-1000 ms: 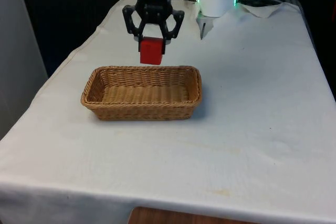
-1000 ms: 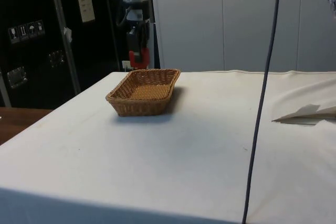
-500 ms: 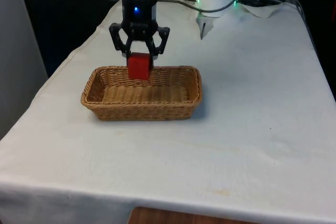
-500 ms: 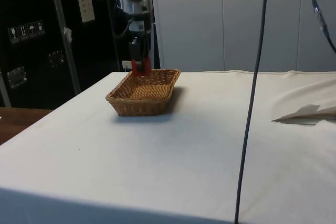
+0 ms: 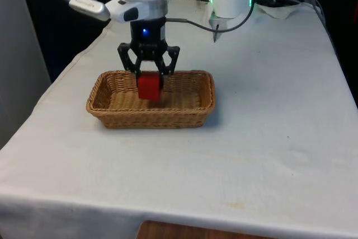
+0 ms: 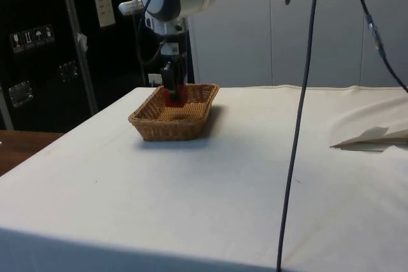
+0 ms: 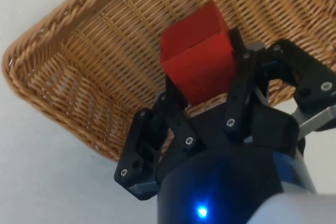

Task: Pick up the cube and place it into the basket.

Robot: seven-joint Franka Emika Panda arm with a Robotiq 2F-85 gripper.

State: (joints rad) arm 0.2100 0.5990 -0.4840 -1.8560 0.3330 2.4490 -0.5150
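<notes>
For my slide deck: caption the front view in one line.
Gripper holding the red cube low inside the wicker basket on the white-clothed table.

Gripper [image 5: 149,76] sits low inside the wicker basket [image 5: 112,117], clamped on the red cube [image 5: 149,88], the cube just above the woven floor. Basket walls [image 7: 63,17] ring it on all sides; way out is upward. Open floor to either side of the cube along the basket's length. Bare white cloth [image 5: 263,138] around the basket. A dark cable [image 6: 296,125] hangs across the side view's foreground.
</notes>
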